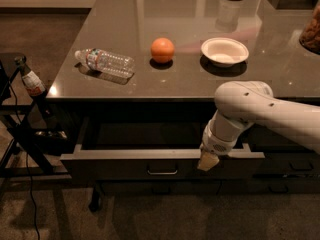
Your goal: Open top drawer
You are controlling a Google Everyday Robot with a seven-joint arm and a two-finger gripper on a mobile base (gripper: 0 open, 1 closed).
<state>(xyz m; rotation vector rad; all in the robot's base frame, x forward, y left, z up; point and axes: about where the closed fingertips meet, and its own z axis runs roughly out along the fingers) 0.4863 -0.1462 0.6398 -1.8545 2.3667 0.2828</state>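
Top drawer (125, 154) stands open, sticking out from under the table (200, 14), dark inside showing. Metal pull handle (162, 171) sits centred on its front. Gripper (207, 161) is at the drawer's front rim, right of the handle; can't tell its grip state. On the table: water bottle (105, 62) on its side, orange (162, 50), white bowl (224, 51).

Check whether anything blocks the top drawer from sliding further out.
Nothing visible does. The gripper rests at the top drawer's front edge, right of the handle, with nothing between them. The black stand at the left stands beside the drawer's corner, not in front of it.
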